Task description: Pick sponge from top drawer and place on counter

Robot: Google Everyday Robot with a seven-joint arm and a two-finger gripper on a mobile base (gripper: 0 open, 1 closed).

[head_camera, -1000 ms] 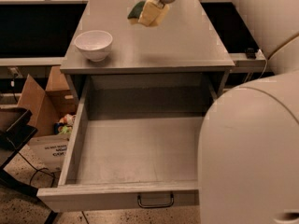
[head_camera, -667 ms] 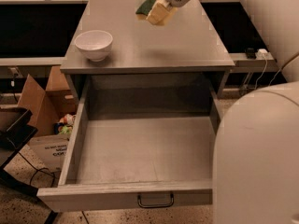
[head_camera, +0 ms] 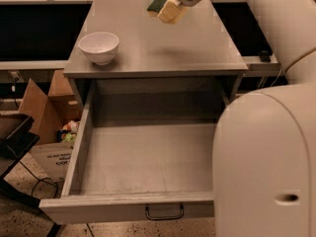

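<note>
My gripper point(head_camera: 167, 9) is at the top of the camera view, above the far part of the grey counter point(head_camera: 163, 51). It is shut on the sponge point(head_camera: 156, 3), whose dark green face shows to the left of its cream-yellow foam. The sponge hangs clear of the counter and casts a faint shadow on it. The top drawer point(head_camera: 74, 152) is pulled fully out below the counter and shows only its bare grey floor. Its dark wire handle point(head_camera: 164, 213) is on the front.
A white bowl point(head_camera: 99, 47) stands on the counter's near left corner. My white arm and body point(head_camera: 266, 152) fill the right side and hide the drawer's right part. A cardboard box point(head_camera: 42, 107) and a black stand point(head_camera: 12, 135) are on the floor at left.
My gripper has carried the sponge a little farther back over the counter. My white body now covers more of the drawer's right side. The bowl and the drawer have not moved.
</note>
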